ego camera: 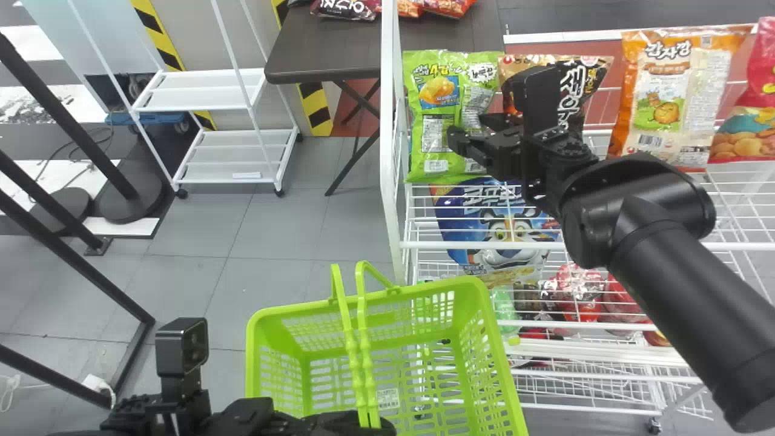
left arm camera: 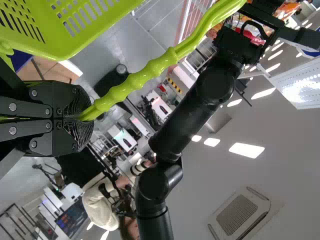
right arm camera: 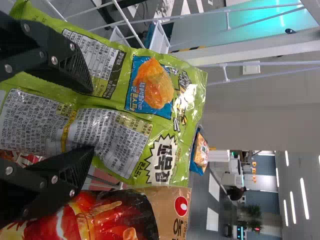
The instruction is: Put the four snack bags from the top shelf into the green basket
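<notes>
Along the top shelf stand a green snack bag [ego camera: 445, 115], a brown one [ego camera: 590, 79] partly behind the right arm, an orange-and-white one [ego camera: 678, 97] and a pink one [ego camera: 757, 91] cut by the edge. My right gripper [ego camera: 469, 130] is in front of the green bag. In the right wrist view, this gripper [right arm camera: 92, 119] has its fingers parted over the face of the green bag [right arm camera: 107, 107], beside the brown bag [right arm camera: 172, 205]. My left gripper [ego camera: 363, 422] holds the handles of the green basket [ego camera: 278, 309]; in the left wrist view that gripper [left arm camera: 82, 116] is shut on a handle [left arm camera: 142, 80].
A white wire shelf frame [ego camera: 390, 151] rises at the green bag's left. On the level below lies a blue bag [ego camera: 478, 230]. Behind are a dark table [ego camera: 327, 54] with more bags and a white rack [ego camera: 200, 100]. Black poles [ego camera: 72, 121] stand at far left.
</notes>
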